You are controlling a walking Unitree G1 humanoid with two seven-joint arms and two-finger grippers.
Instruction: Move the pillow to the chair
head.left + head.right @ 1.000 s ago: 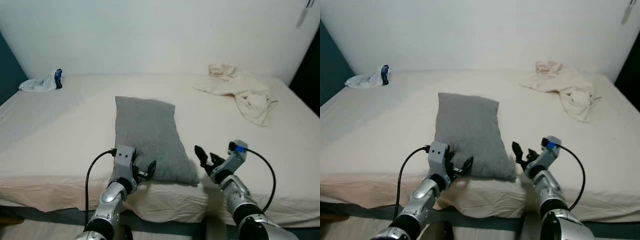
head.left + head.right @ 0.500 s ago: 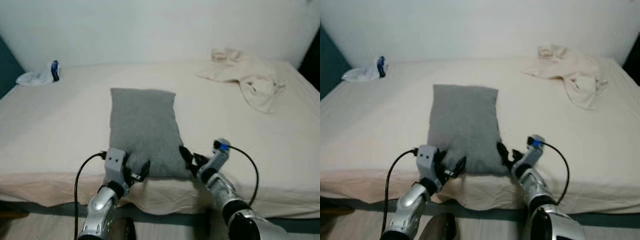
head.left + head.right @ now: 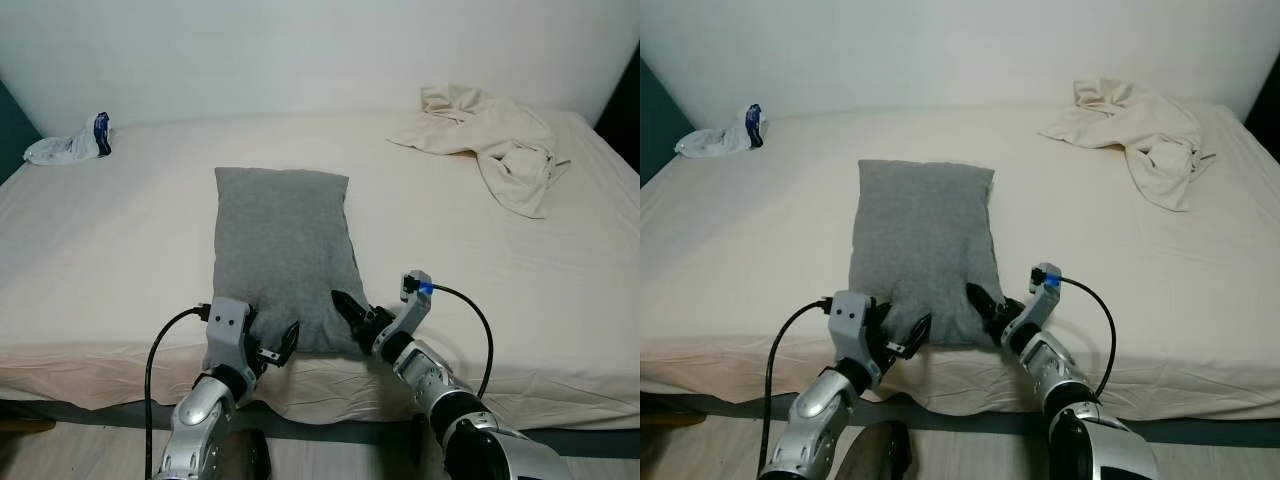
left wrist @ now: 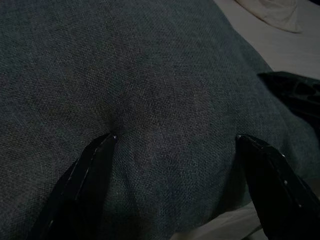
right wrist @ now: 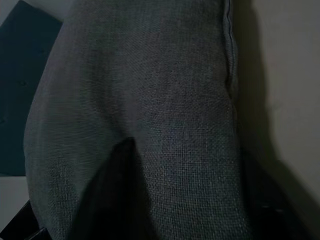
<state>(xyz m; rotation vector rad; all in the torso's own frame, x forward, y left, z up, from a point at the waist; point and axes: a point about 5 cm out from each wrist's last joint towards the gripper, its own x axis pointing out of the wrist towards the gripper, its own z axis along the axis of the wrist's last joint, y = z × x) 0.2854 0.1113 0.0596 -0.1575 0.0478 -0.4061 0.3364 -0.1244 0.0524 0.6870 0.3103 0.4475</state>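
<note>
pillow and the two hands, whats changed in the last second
Both hands closed in on the grey pillow: the right hand came from clear of its near right corner to press against it, and the left hand now pushes its open fingers into the near edge. The pillow still lies flat on the bed, not lifted.

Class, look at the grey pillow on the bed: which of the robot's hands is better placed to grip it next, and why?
Neither clearly. The left hand and right hand each sit open at a near corner of the pillow, fingers pressing its fabric, so a two-handed grip looks likeliest.

Head views bright, sharp; wrist views dim (shadowed).
</note>
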